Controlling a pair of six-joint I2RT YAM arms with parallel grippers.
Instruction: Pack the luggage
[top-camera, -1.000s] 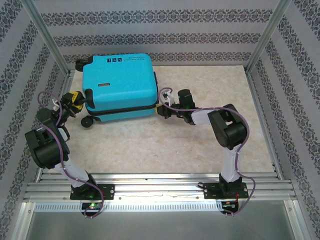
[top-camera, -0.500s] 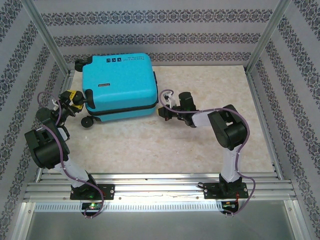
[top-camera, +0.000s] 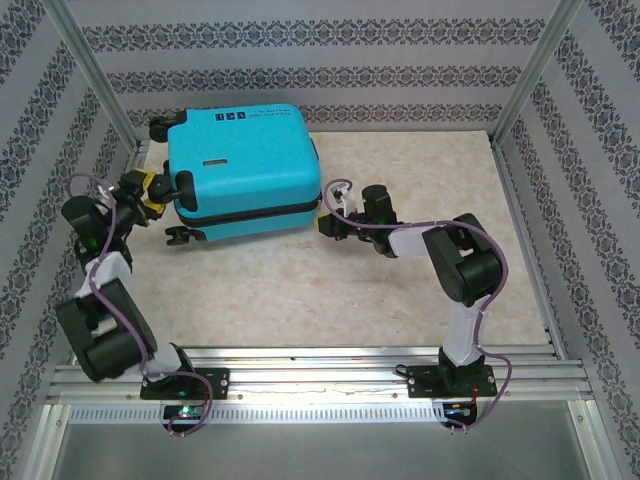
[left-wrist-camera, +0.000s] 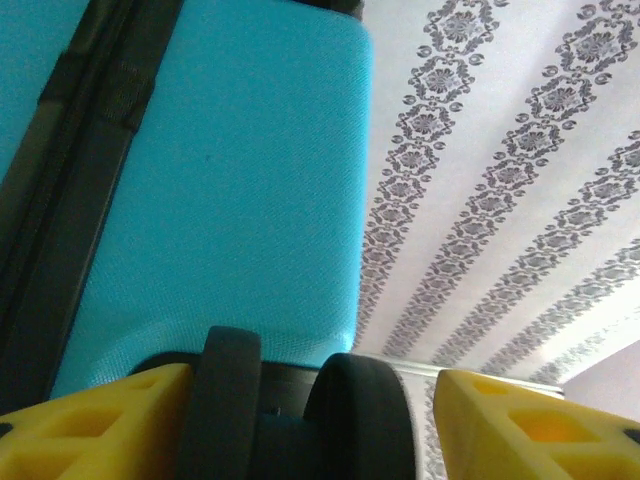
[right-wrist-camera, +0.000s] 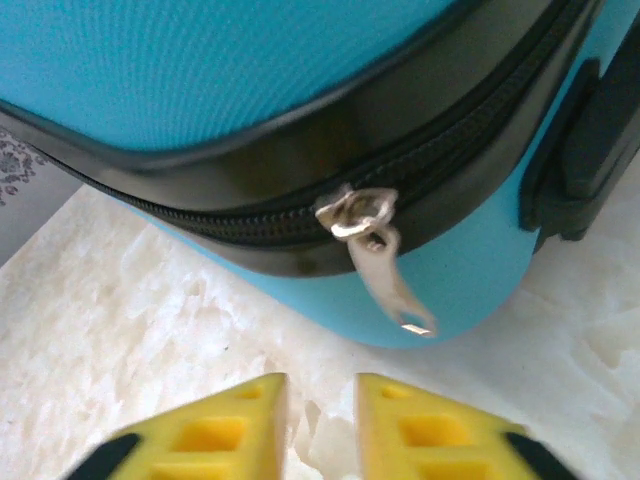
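Note:
The turquoise luggage (top-camera: 245, 165) lies flat and zipped at the back left of the table. My left gripper (top-camera: 158, 193) is at its left end. In the left wrist view the yellow fingers (left-wrist-camera: 100, 425) stand open around a black wheel (left-wrist-camera: 360, 410), with a gap on the right side. My right gripper (top-camera: 326, 222) sits at the case's front right corner. In the right wrist view it (right-wrist-camera: 320, 385) is slightly open over bare table, nothing between the fingers. The silver zipper pull (right-wrist-camera: 385, 285) hangs free from the black zipper band, just beyond the fingertips.
Patterned walls and aluminium posts (top-camera: 95, 90) close in the table on three sides. The left wall is right behind my left arm. A black side handle (right-wrist-camera: 590, 150) juts from the case near my right gripper. Bare marble-look tabletop (top-camera: 400, 290) spreads to the front and right.
My right gripper has opened, let the zipper pull drop and backed off slightly. The left gripper has spread wider around the wheel as its arm swung. The luggage has shifted a little right.

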